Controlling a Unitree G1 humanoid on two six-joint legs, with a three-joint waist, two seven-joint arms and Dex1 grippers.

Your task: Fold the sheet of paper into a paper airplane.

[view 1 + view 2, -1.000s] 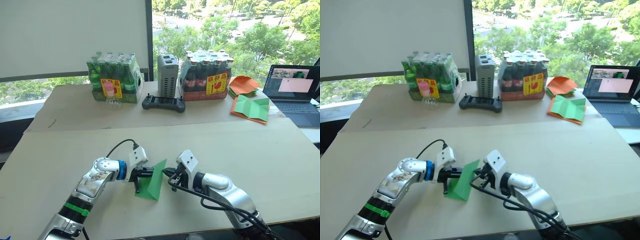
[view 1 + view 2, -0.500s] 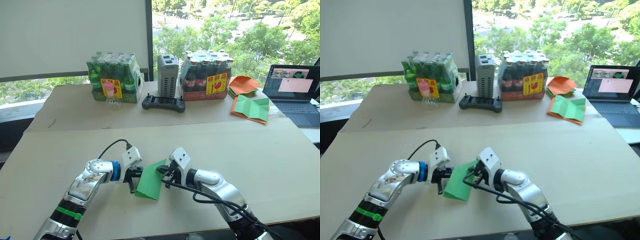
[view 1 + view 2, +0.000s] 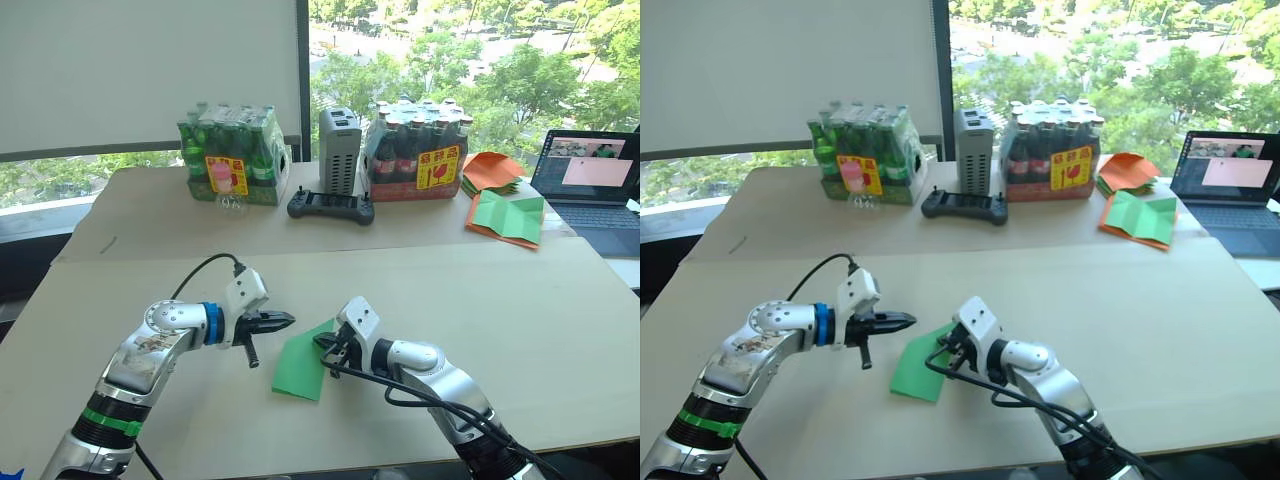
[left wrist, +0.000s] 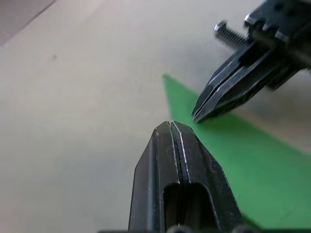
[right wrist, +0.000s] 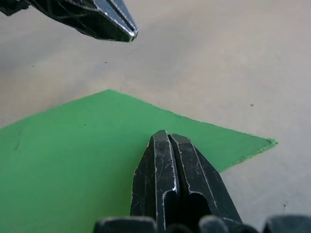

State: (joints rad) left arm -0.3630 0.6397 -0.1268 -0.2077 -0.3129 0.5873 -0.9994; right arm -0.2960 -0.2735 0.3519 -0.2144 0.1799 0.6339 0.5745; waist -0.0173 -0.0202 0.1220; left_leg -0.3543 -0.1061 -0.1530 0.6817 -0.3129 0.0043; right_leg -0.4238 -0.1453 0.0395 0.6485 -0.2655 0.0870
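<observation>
The sheet of paper (image 3: 303, 364) is a green pointed wedge lying flat on the table (image 3: 560, 300), and everything else is placed from it. The right gripper (image 3: 322, 343) has its tip over the paper's right edge. Its two fingers are pressed tight together with nothing between them, and it looks like it is pushing the paper down, though I cannot be sure it touches. The left gripper (image 3: 288, 320) hangs just beside the paper's upper left, not touching it, and its fingers are closed tight on nothing too. I think the step in hand is pressing a fold flat. To do it well, the right gripper should slide slowly along the crease while the paper stays put, so the fold comes out sharp and straight. The right wrist view shows the paper's thin pointed corner up close. The head views show things far behind the paper, like the bottle packs (image 3: 233, 155), the laptop (image 3: 592, 180), and another green sheet (image 3: 508, 216).
</observation>
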